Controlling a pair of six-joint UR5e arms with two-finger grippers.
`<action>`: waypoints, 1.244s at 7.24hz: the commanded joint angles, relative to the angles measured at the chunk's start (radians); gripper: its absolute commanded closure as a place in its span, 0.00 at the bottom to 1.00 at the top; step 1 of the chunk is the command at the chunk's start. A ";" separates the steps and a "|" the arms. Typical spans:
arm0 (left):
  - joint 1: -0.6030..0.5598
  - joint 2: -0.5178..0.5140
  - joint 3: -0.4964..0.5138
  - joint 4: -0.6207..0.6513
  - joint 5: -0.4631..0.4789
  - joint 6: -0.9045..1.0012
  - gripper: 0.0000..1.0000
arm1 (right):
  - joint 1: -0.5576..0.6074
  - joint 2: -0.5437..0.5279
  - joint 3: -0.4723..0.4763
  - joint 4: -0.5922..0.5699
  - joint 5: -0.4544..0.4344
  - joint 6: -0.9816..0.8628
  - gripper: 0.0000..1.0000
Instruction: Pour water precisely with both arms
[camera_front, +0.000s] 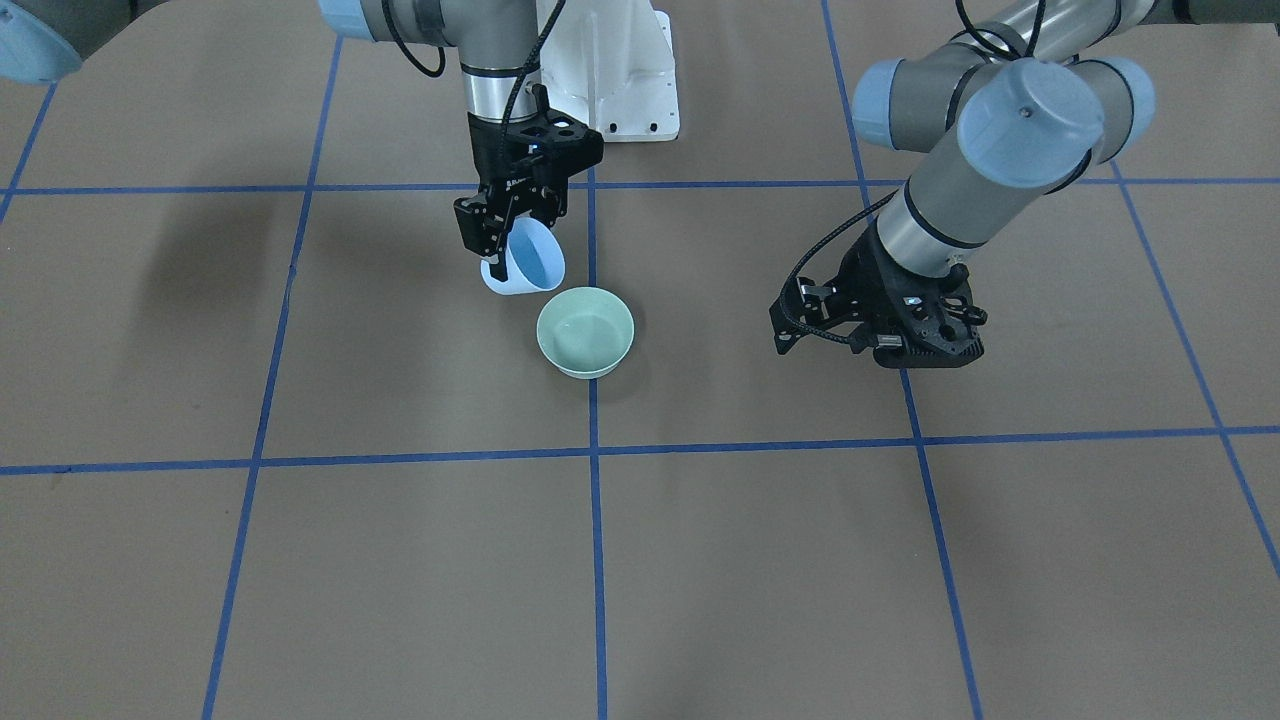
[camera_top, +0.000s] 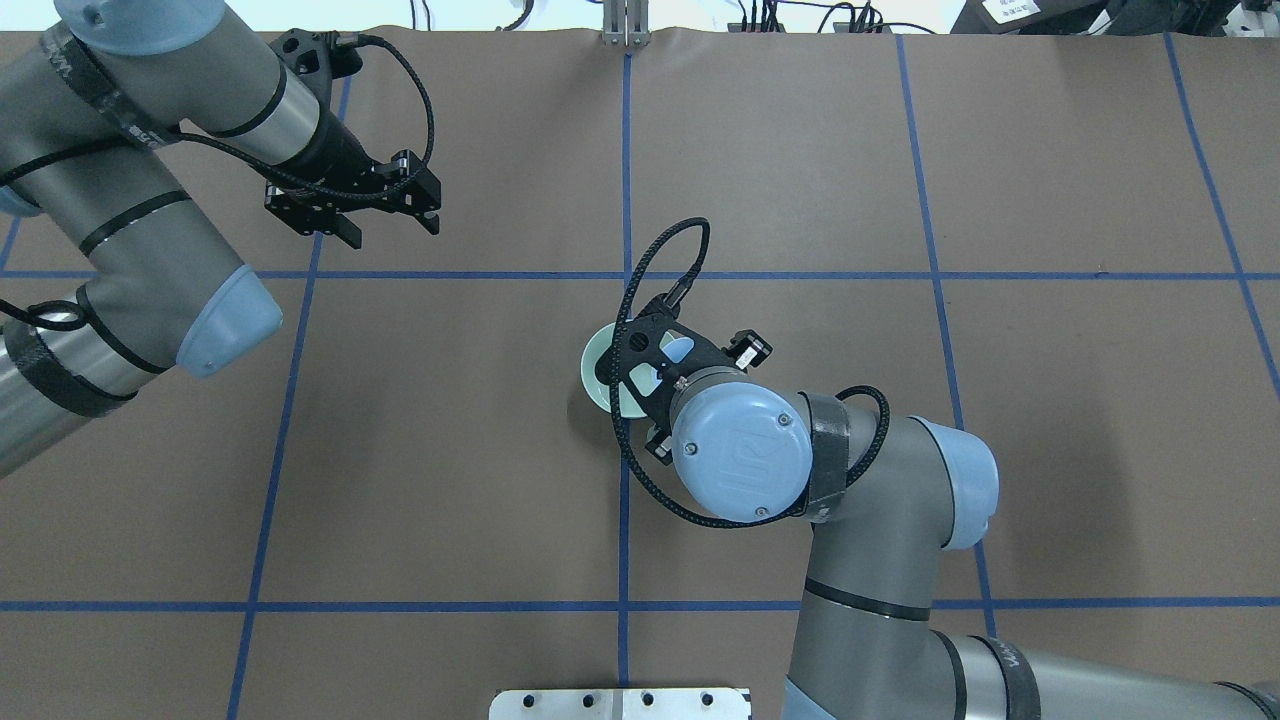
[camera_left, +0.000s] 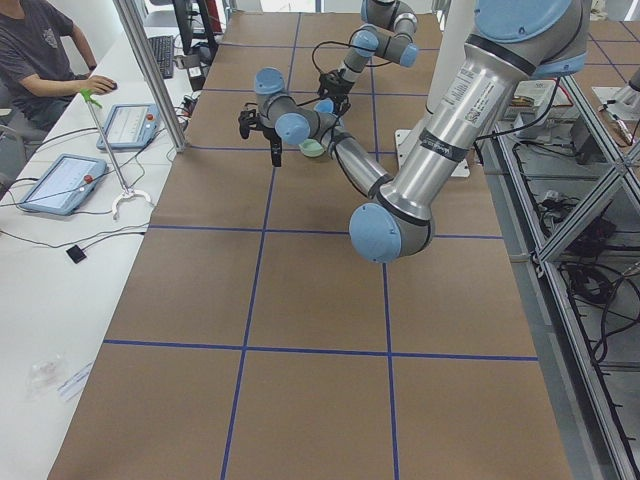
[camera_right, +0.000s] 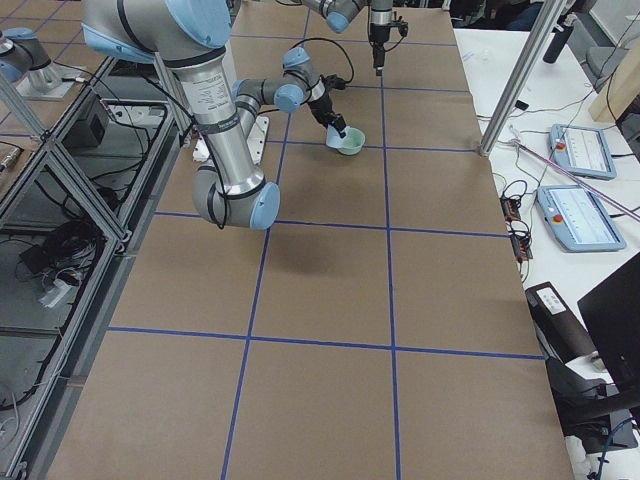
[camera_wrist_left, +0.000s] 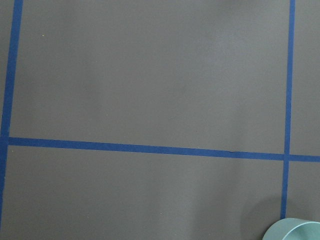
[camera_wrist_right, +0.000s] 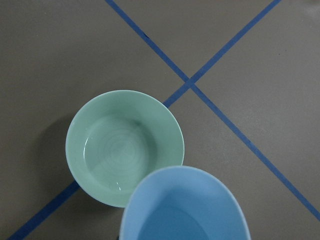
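Note:
My right gripper (camera_front: 500, 245) is closed around the sides of a light-blue cup (camera_front: 528, 262) and holds it tilted, mouth toward a pale-green bowl (camera_front: 585, 332) on the brown table. The right wrist view shows the cup's rim (camera_wrist_right: 185, 205) just over the bowl's near edge, and no water in the bowl (camera_wrist_right: 125, 147). In the overhead view the right wrist covers most of the bowl (camera_top: 597, 365). My left gripper (camera_top: 388, 222) is open and empty above the table, well away from the bowl; it also shows in the front view (camera_front: 795, 322). The left wrist view catches only the bowl's rim (camera_wrist_left: 295, 231).
Blue tape lines (camera_front: 592, 450) cross the brown table in a grid. The white pedestal (camera_front: 620, 70) stands behind the bowl. A side table with tablets (camera_left: 60, 180) and a seated operator (camera_left: 40, 60) lies beyond the far edge, past a metal post (camera_left: 150, 70).

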 joint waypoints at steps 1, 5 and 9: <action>0.000 0.000 0.000 0.001 0.000 0.000 0.10 | -0.001 0.068 -0.045 -0.110 -0.001 -0.062 0.73; 0.001 -0.001 -0.001 -0.001 0.000 0.000 0.10 | -0.001 0.114 -0.108 -0.156 -0.006 -0.138 0.74; 0.001 -0.001 -0.001 -0.001 0.000 0.000 0.10 | 0.004 0.194 -0.169 -0.277 -0.027 -0.240 0.74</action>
